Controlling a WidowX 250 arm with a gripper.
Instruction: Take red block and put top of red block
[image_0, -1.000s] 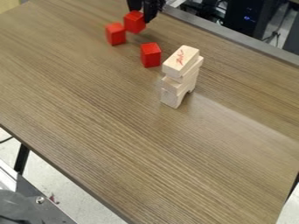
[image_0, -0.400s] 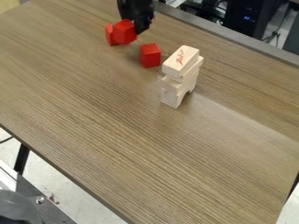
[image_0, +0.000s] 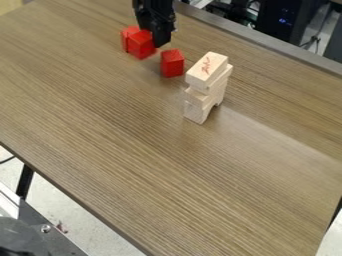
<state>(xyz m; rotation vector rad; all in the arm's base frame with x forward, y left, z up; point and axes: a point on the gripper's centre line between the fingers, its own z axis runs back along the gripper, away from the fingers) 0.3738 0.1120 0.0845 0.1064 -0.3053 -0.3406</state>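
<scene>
Red block (image_0: 141, 45) at lower end of gripper (image_0: 152, 34), pinched in it, near second red block (image_0: 129, 32).

From my end the table (image_0: 127, 130) looks like wood or a wood-print laminate, its streaky grain under a smooth satin finish that takes a soft, pale sheen beside the stack (image_0: 207, 72), whose blocks look like bare wood, smooth and matt. The red blocks (image_0: 172, 63), including the one in the gripper (image_0: 155, 41), look smooth with a low sheen, though I can't tell painted wood from plastic, and the gripper itself reads to me as hard black plastic or coated metal, mostly matt. At lower left I see a shiny, metallic screw (image_0: 46, 228) in a smooth dark plate (image_0: 57, 242).
</scene>
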